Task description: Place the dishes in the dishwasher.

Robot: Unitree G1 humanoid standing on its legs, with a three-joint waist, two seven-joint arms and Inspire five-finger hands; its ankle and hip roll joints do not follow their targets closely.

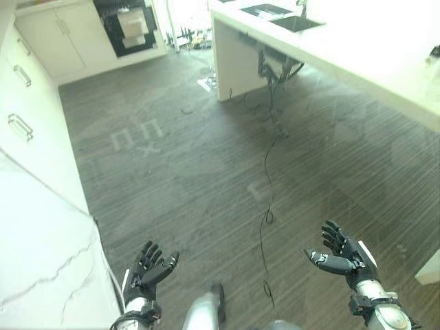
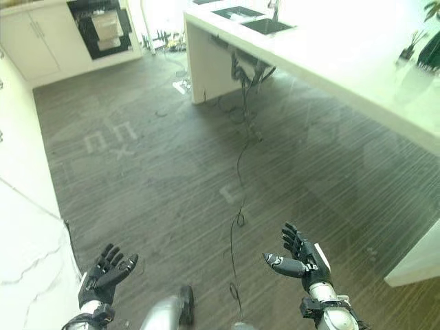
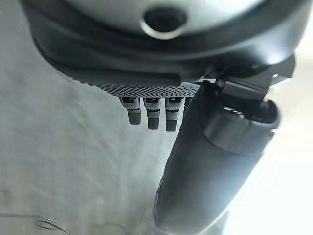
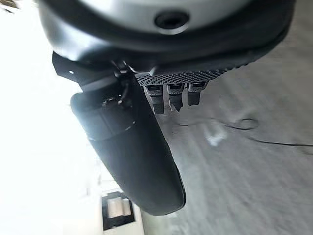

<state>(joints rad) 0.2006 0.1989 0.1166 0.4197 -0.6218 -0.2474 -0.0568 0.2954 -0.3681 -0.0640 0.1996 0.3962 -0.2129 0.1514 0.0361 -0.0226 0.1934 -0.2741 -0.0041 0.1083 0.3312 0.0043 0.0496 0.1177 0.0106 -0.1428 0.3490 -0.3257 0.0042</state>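
Hovering well above dark wood-look floor (image 1: pixel 206 158): left hand (image 1: pixel 146 269) at lower left, fingers straight & spread, held nothing. Right hand (image 1: pixel 342 256) at lower right, same – fingers relaxed, palm empty. Wrist views agreed: fingers extended, floor & white cabinets past them. No dishes spotted. Dark-fronted appliance (image 1: pixel 129 26) sat at far end in white cabinets (image 1: pixel 58 38), prob. the dishwasher, couldn't tell for sure. White counter (image 1: pixel 357 55) w/ sink (image 1: pixel 283 16) ran along right; white cabinet w/ handles (image 1: pixel 20 103) along left.
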